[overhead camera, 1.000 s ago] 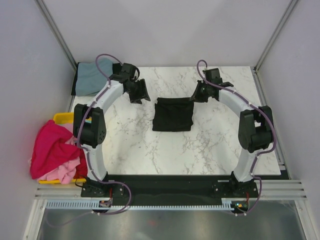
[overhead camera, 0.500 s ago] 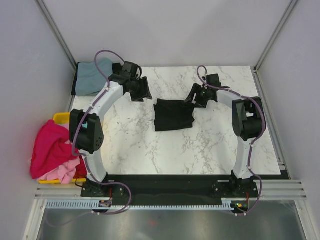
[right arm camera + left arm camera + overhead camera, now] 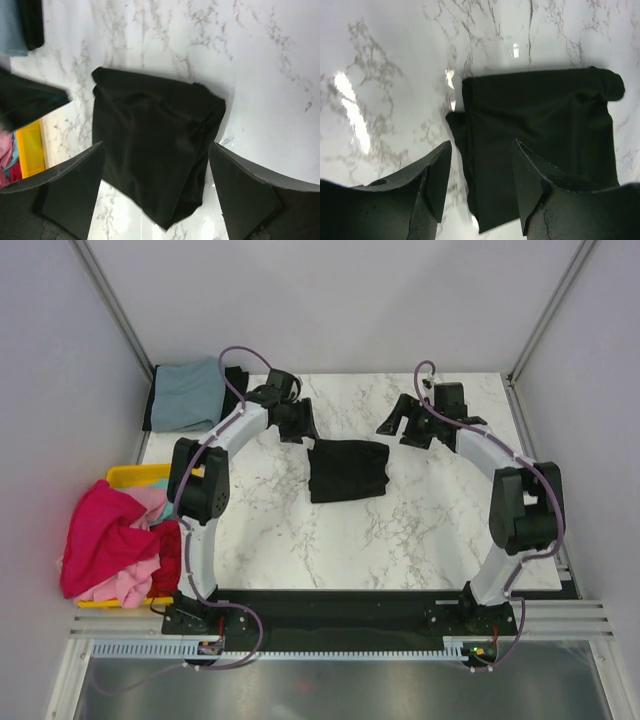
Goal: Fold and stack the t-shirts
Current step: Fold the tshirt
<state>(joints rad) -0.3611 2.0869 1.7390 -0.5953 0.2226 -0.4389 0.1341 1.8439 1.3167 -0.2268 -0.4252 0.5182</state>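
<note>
On the middle of the marble table lay a black t-shirt, folded into a compact, roughly square packet with a few soft creases. In the left wrist view the same black t-shirt showed a small flap poking out along one edge, and in the right wrist view the black t-shirt had one bunched, rounded corner.

The left gripper hung over the packet's far left corner, its jaws spread and holding nothing; from its own camera the left gripper framed the cloth edge between its two fingers, and whether they touched the cloth could not be told. The right gripper stood just beyond the far right corner, apart from the cloth, also spread wide and empty; the right gripper looked down on the packet.

At the far left corner of the table a folded grey-blue t-shirt rested on top of another black one. Off the left edge, a yellow bin held a loose heap: a magenta t-shirt draped over the side, with a pink t-shirt below it and a red one beside them.
</note>
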